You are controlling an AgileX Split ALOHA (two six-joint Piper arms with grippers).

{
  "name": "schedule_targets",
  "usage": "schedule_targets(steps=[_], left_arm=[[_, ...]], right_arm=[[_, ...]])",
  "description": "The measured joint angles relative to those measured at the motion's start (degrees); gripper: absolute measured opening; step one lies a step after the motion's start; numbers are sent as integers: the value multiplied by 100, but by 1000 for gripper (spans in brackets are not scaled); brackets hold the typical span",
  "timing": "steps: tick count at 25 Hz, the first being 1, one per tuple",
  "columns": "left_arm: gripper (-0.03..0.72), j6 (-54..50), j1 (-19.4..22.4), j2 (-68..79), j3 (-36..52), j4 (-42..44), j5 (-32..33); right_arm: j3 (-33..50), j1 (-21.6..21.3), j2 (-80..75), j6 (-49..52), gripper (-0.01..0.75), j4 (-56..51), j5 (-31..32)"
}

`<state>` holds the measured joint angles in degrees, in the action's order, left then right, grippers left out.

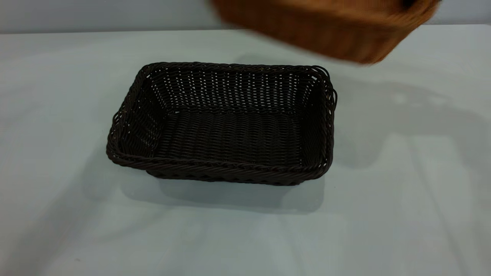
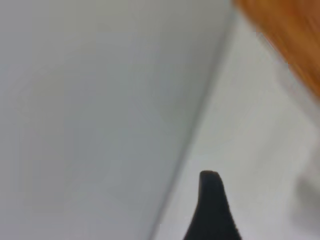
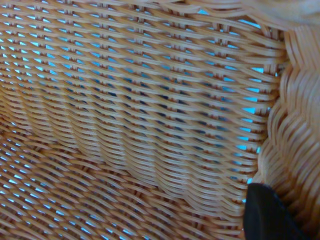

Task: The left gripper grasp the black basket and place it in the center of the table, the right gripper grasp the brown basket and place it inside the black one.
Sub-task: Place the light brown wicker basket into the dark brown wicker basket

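The black basket stands upright and empty on the white table, near its middle. The brown basket hangs in the air, blurred, above and behind the black basket's far right corner. My right gripper is shut on the brown basket's wall beside the braided rim; the right wrist view is filled with its orange-tan weave. My left gripper shows only as one dark tip over bare table, with the brown basket blurred farther off. The left gripper is out of the exterior view.
A pale wall runs behind the table's far edge. The brown basket and the arm cast a shadow on the table right of the black basket.
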<state>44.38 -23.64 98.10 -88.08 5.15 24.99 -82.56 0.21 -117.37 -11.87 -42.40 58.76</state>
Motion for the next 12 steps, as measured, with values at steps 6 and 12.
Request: schedule_targets(steps=[6,12], left_arm=[[475,-460,65,-692,0,0,-54],[475,-486,65,-781,0,0,31]], right_arm=[[-25,1046,-389,-29,67,-42,7],[-38,1358,-938,-52,68,-47,-174]])
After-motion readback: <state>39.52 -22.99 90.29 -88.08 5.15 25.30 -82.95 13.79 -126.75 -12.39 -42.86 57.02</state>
